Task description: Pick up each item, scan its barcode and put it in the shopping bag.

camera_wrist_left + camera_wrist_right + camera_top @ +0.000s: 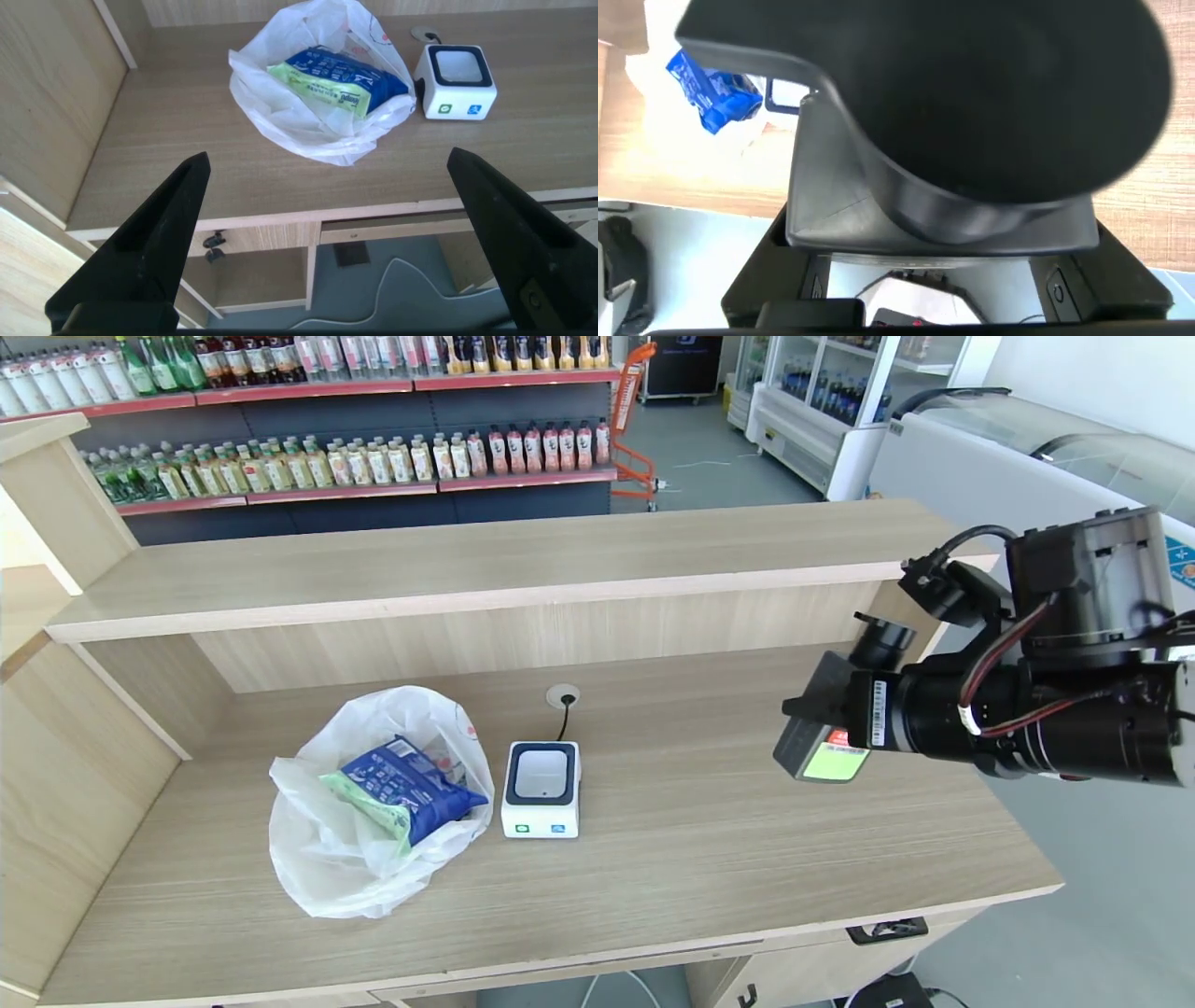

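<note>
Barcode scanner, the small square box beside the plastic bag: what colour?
White barcode scanner with a dark top frame; clearest in head view.

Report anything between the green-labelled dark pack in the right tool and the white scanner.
Nothing visible. The dark pack with a green label, in the right tool, hangs over bare wooden counter; the stretch to the white square scanner is open. The white plastic bag lies beyond it.
</note>
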Controlling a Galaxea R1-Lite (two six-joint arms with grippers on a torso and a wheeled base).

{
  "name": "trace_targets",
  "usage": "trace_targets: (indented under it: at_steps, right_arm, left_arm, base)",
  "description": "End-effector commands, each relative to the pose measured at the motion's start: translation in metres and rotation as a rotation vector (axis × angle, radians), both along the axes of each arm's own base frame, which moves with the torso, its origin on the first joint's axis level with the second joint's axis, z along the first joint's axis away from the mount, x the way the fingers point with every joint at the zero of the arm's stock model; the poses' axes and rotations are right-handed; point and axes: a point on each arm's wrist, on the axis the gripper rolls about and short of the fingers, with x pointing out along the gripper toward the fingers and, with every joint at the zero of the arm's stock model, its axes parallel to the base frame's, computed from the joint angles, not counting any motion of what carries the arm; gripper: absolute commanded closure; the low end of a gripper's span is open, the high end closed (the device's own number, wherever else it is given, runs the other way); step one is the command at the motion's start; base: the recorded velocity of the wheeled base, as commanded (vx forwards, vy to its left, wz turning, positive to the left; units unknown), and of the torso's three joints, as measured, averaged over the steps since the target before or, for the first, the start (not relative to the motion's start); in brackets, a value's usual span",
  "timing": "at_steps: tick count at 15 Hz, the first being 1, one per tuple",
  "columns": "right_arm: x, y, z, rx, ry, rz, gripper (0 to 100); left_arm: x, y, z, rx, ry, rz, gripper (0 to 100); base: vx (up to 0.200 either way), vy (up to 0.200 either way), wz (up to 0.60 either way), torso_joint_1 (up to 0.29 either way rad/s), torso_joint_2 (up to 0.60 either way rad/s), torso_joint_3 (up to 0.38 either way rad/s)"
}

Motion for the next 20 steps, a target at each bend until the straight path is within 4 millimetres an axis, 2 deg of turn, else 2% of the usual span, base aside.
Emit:
trace_targets:
  at_steps: [1,4,9,12,16,18,20]
  right_arm:
    - [0.001,0.001,-0.003,-0.025,0.001,0.012,100]
    - [0.0,0.0,-0.004,-0.074,0.01,0.035,100]
    - [0.003,0.003,-0.001,-0.081,-0.019,0.049,100]
    - [0.014,0.008,-0.01,-0.085,0.001,0.044,100]
    - [0.03,0.007,-0.022,-0.056,0.059,-0.013,100]
    - [0.045,0.009,-0.019,0.053,0.089,-0.087,100]
    - [0.05,0.013,-0.017,0.133,0.116,-0.129,100]
  left_arm:
    - [0.0,0.0,0.0,0.0,-0.002,0.0,0]
    - [0.0,0.0,0.0,0.0,0.0,0.0,0]
    - [0.0,0.0,0.0,0.0,0.0,0.0,0]
    - [0.0,0.0,0.0,0.0,0.0,0.0,0]
    - [0.0,0.0,0.0,0.0,0.0,0.0,0]
    - [0.0,0.0,0.0,0.0,0.0,0.0,0]
    - [0.0,0.0,0.0,0.0,0.0,0.0,0]
  base:
    - [0.0,0.0,0.0,0.0,0.0,0.0]
    - [0.0,0.0,0.4,-0.013,0.02,0.018]
    - [0.0,0.0,0.6,-0.121,0.34,0.204]
    - [0.0,0.0,0.0,-0.124,0.32,0.186]
    - [0.0,0.0,0.0,-0.008,0.04,0.022]
    - [0.0,0.0,0.0,0.0,0.0,0.0]
    - [0.0,0.0,0.0,0.0,0.0,0.0]
